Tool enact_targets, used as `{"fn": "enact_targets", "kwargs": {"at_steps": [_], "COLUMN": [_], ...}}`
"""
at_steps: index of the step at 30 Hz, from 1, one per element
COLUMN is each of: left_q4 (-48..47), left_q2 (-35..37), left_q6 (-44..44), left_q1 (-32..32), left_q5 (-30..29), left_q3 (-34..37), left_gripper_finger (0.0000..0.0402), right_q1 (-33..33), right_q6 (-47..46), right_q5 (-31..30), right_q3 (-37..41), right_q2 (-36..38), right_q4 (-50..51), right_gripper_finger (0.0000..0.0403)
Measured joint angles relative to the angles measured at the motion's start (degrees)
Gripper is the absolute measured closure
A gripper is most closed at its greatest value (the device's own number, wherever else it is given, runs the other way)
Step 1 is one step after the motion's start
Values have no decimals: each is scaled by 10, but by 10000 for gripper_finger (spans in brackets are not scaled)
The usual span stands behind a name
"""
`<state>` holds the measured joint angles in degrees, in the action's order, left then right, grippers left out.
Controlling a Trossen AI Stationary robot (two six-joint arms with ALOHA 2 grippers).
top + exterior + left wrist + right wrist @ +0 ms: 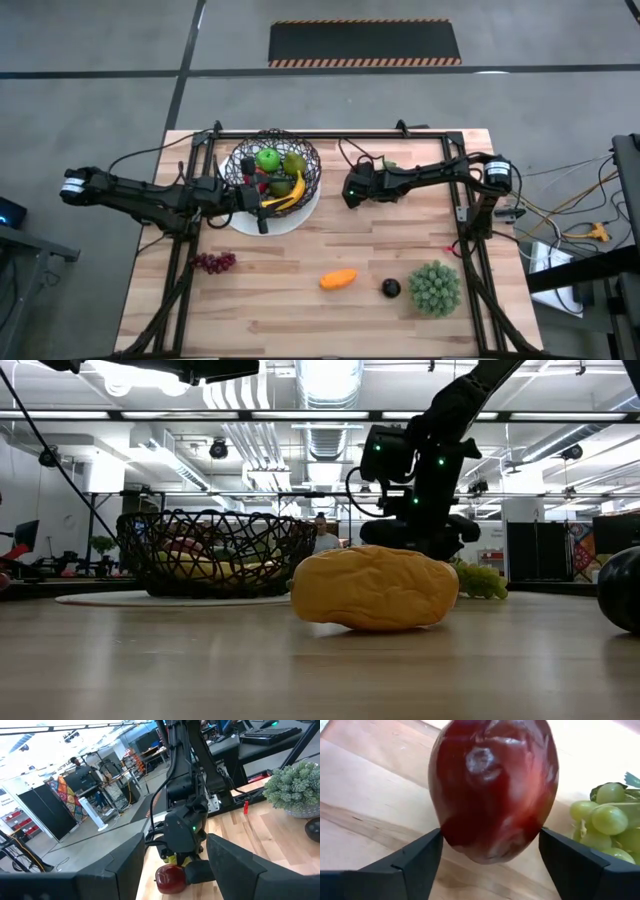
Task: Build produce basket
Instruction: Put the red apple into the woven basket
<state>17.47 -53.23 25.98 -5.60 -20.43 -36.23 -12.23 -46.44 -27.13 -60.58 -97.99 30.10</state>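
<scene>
wire basket (276,170) part-filled, produce (338,280) scattered

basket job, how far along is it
Done: the basket already holds a green apple, a banana and other pieces. In hand: the right gripper is closing on a red fruit. Left on the table: purple grapes, orange piece, dark plum, green grapes.

Overhead camera looks straight down; low camera sits at tabletop level (both catch the basket (276,170)); wrist cameras look past fingers.
</scene>
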Motion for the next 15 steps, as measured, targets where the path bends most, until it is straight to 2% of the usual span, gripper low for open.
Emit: {"fn": "enact_targets", "kwargs": {"at_steps": [9, 15], "left_q4": [0, 0], "left_q2": [0, 0], "left_q6": [0, -1], "left_q1": [0, 0], "left_q5": [0, 0], "left_q3": [0, 0], "left_gripper_finger": [205, 205], "right_q1": [0, 1], "right_q6": [9, 35], "right_q5": [0, -1], "right_q3": [0, 0], "right_q2": [2, 7], "right_q4": [-4, -5], "right_gripper_finger": [198, 214]}}
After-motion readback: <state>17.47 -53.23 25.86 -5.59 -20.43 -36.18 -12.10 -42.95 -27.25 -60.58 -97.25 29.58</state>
